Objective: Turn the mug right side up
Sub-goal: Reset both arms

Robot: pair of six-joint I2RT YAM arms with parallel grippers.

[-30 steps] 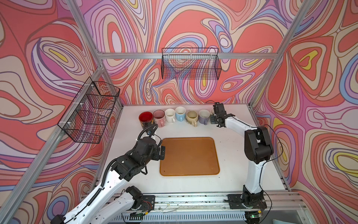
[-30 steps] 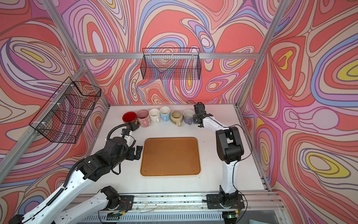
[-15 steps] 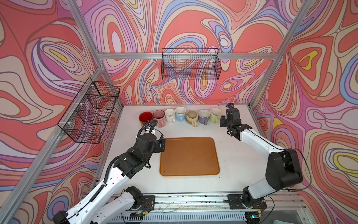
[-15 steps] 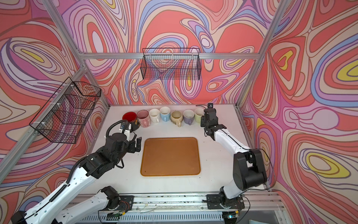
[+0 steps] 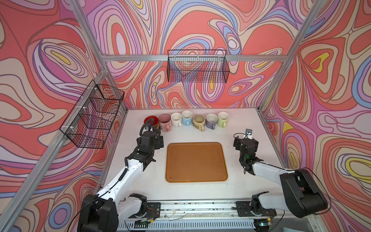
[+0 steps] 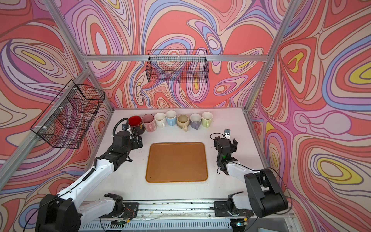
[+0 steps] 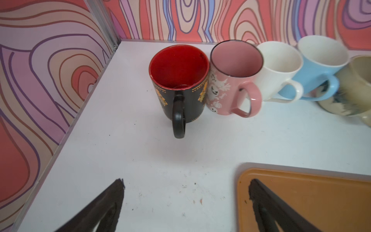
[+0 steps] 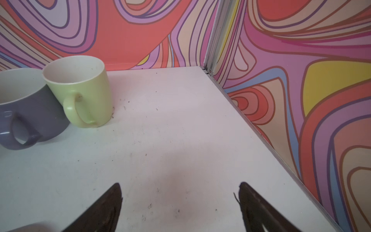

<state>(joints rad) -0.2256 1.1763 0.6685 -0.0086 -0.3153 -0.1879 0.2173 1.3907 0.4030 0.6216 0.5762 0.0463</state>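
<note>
Right gripper [image 8: 179, 202] gapes empty in its wrist view, near green mug [image 8: 80, 90], apparently upright; left gripper [image 7: 186, 202] likewise spread.

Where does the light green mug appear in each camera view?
Top views: light green mug, right end of the mug row.
Left wrist: not in it.
Right wrist: light green mug, upright.
Shared landmark: purple mug touching beside it.
</note>
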